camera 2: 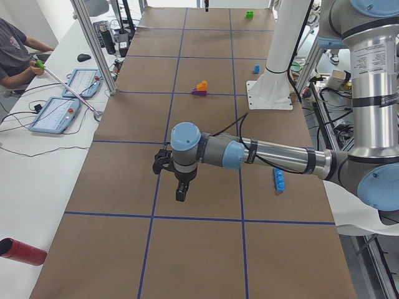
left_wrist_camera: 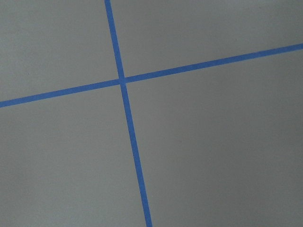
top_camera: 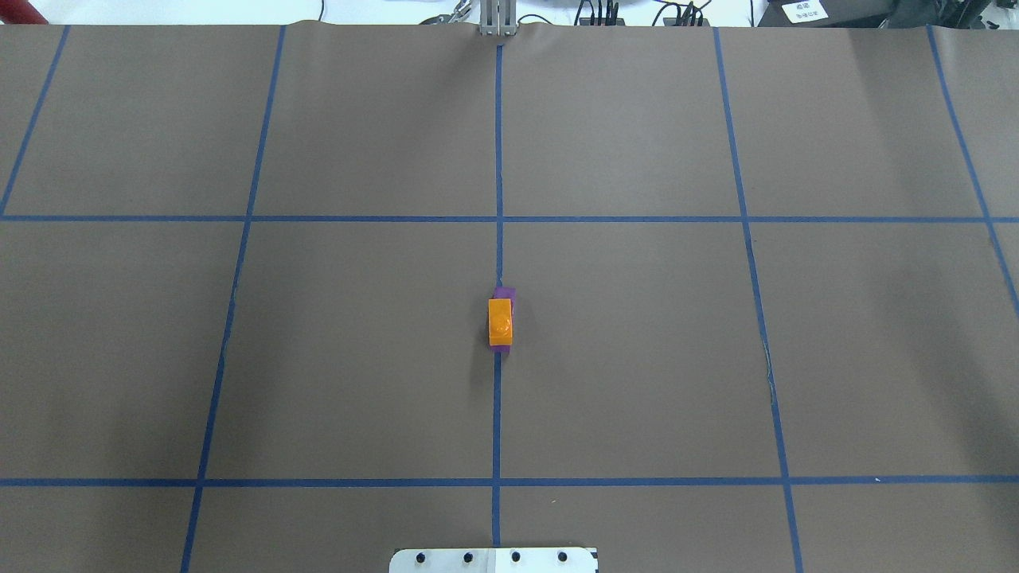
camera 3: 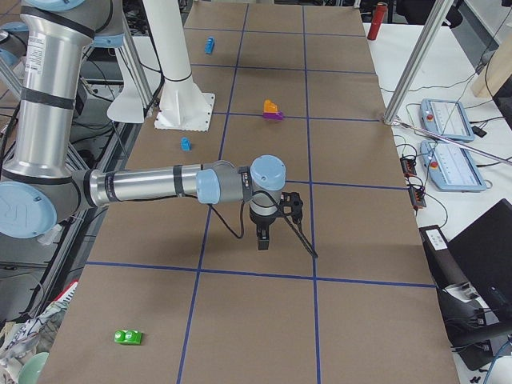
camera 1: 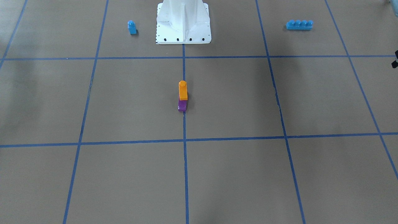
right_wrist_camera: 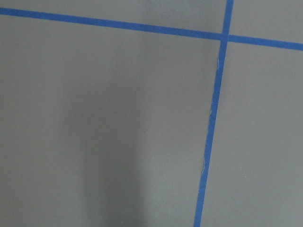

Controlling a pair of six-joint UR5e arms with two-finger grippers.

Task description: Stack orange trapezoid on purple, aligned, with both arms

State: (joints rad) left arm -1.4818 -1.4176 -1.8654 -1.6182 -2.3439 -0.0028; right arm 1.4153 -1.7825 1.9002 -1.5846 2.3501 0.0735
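Observation:
The orange trapezoid [camera 1: 182, 90] sits on top of the purple block [camera 1: 182, 106] at the table's middle, on the blue centre line. From overhead the orange trapezoid [top_camera: 500, 322] covers most of the purple block [top_camera: 505, 294], whose far end shows. Neither gripper touches them. My left gripper [camera 2: 181, 194] hangs over the table far from the stack, towards the table's left end. My right gripper [camera 3: 262, 242] hangs likewise towards the right end. Both show well only in the side views, so I cannot tell whether they are open or shut. Both wrist views show only brown paper and blue tape.
A small blue single-stud block [camera 1: 132, 27] and a long blue four-stud brick [camera 1: 299, 25] lie either side of the white robot base [camera 1: 183, 34]. A green block [camera 3: 128, 337] lies near the right end. A red cylinder [camera 2: 22, 251] lies beyond the far edge, towards the left end. An operator [camera 2: 15, 53] sits across the table.

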